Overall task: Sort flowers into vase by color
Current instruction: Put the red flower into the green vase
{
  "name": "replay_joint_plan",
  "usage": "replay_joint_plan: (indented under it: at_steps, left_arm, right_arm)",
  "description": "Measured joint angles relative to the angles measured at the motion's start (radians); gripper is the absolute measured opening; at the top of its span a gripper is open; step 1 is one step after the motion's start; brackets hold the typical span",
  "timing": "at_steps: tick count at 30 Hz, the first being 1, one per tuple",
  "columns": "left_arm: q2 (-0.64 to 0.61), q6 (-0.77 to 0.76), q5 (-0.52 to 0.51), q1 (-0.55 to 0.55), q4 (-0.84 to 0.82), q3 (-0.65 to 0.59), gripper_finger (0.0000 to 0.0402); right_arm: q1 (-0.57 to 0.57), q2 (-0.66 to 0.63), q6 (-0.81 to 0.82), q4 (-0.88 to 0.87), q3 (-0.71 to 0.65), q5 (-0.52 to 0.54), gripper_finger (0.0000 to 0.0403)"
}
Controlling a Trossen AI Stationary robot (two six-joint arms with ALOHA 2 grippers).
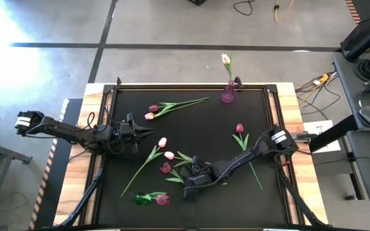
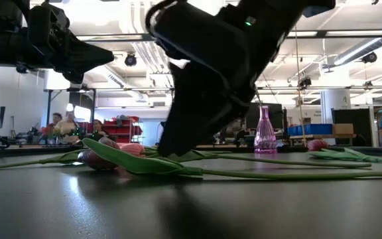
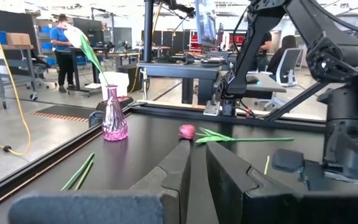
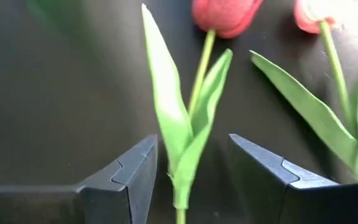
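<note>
**Q:** Surface and room, largest first?

**A:** Workshop hall with a grey concrete floor point(image 1: 172, 25), desks and people in the background of the low view. Then the black table top point(image 1: 198, 128) edged by a wooden border point(image 1: 85, 102). Next the two dark arms: left arm at the table's left side, right arm reaching from the right toward the near centre.

**Q:** Grippers?

**A:** Left gripper point(image 3: 197, 163) hangs above the table, fingers nearly together, holding nothing. Right gripper point(image 4: 192, 171) is low over the table with fingers apart, a magenta tulip's point(image 4: 224, 14) stem and leaves lying between them; contact cannot be told.

**Q:** Task items?

**A:** A pink glass vase point(image 1: 227, 94) stands at the far edge holding one pale tulip point(image 1: 225, 59). A green vase point(image 1: 140, 199) lies on its side near the front, beside a magenta head. Other tulips lie scattered: a pair far left of centre point(image 1: 151, 112), one right of centre point(image 1: 239, 129).

**Q:** Hidden parts?

**A:** The right arm covers several stems at the near centre, so the count there is unclear.
</note>
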Motion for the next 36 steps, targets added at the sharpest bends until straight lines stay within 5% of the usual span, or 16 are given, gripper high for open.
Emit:
replay_joint_plan:
  at_steps: [9, 18, 30, 36]
  left_arm:
    - [0.002, 0.004, 0.000, 0.000, -0.002, 0.000, 0.0037]
    - [0.003, 0.011, 0.000, 0.000, -0.001, 0.000, 0.0037]
    - [0.002, 0.046, -0.002, 0.000, 0.009, 0.000, 0.0037]
    - [0.001, 0.050, -0.003, 0.000, 0.012, 0.000, 0.0037]
  right_arm:
    - [-0.027, 0.100, 0.000, -0.050, 0.089, -0.053, 0.0170]
    - [-0.046, 0.086, -0.102, -0.142, 0.133, -0.079, 0.0043]
    - [-0.050, -0.226, -0.358, -0.186, 0.068, 0.320, 0.0014]
    - [-0.084, -0.476, -0.580, 0.017, -0.073, 0.526, 0.0013]
